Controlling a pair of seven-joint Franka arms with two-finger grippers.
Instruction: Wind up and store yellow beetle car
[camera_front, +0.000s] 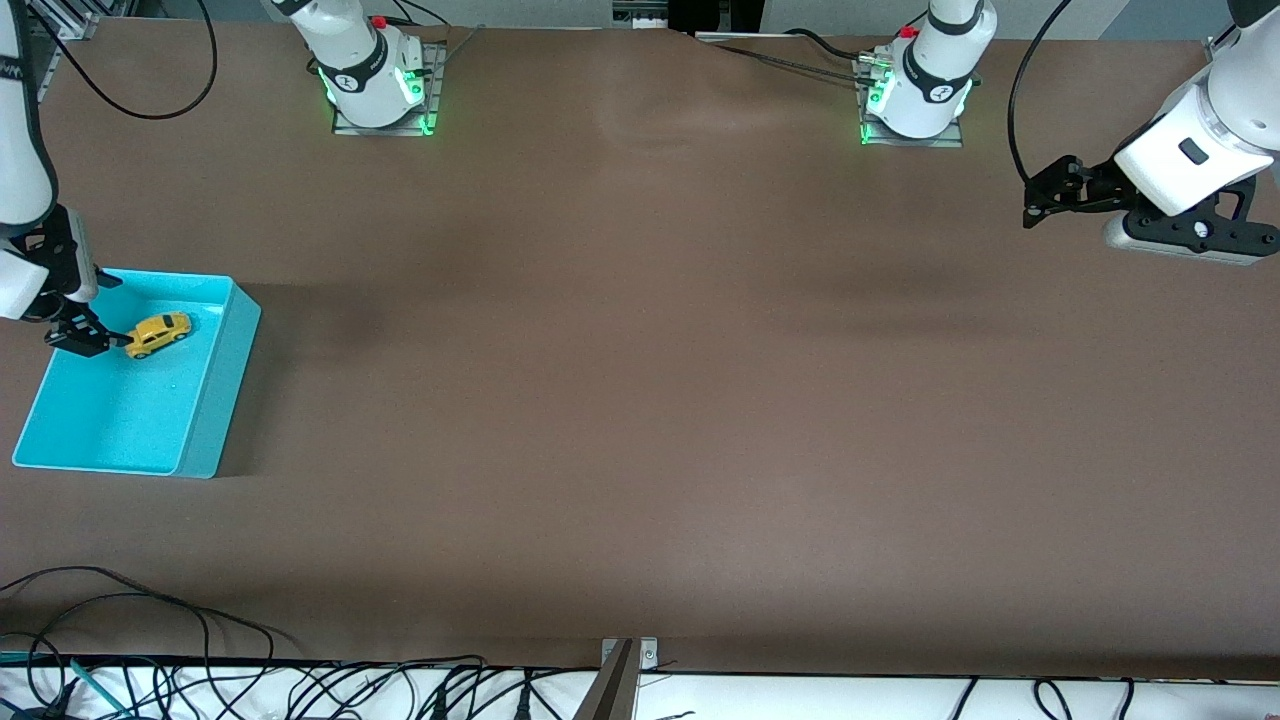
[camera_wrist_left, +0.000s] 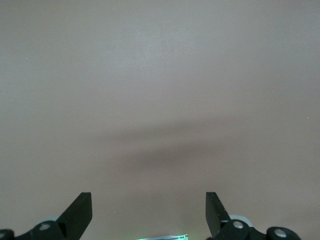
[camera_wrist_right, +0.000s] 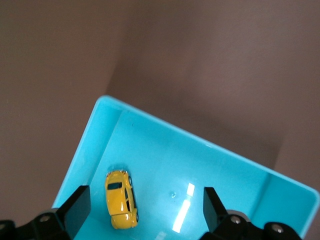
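The yellow beetle car (camera_front: 158, 333) stands on its wheels on the floor of the turquoise bin (camera_front: 215, 400), at the right arm's end of the table. My right gripper (camera_front: 106, 312) hangs open over the bin, just beside the car. In the right wrist view the car (camera_wrist_right: 121, 199) lies below and between the spread fingers of that gripper (camera_wrist_right: 145, 202), closer to one finger (camera_wrist_right: 77, 205), with nothing gripping it. Over bare table at the left arm's end, my left gripper (camera_front: 1045, 190) waits open and empty (camera_wrist_left: 149, 200).
The two arm bases (camera_front: 378, 80) (camera_front: 915, 90) stand along the table's edge farthest from the front camera. Loose cables (camera_front: 150, 620) and a metal bracket (camera_front: 625, 665) lie along the nearest edge. The brown tabletop (camera_front: 640, 350) stretches between the bin and the left gripper.
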